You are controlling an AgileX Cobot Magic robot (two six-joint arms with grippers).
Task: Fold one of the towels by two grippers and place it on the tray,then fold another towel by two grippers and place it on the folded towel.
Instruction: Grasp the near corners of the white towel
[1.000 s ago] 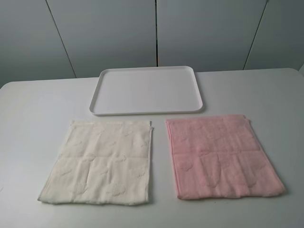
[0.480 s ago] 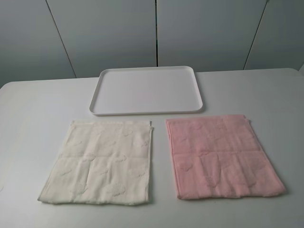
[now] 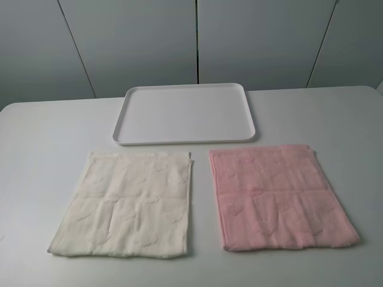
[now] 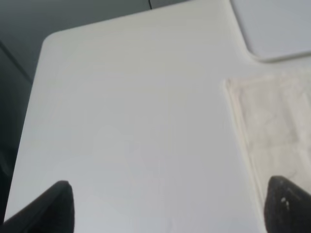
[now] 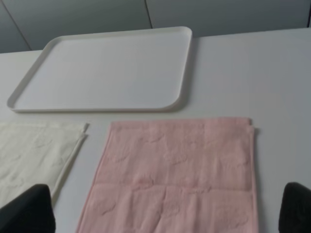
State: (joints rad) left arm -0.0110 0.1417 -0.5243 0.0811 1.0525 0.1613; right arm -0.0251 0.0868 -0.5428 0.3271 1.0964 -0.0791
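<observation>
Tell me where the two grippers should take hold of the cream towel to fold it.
Probably its two near corners, one each, coming down from above: the cream towel lies flat on the table, so only thin edges offer grip, and the tray sits beyond its far edge.

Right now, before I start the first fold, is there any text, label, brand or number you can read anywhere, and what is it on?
Readable text: none in any view.
The small white tab at a corner of the cream towel: too small to show any print.
The pink towel, the tray and the table: no words, numbers or signs visible.
</observation>
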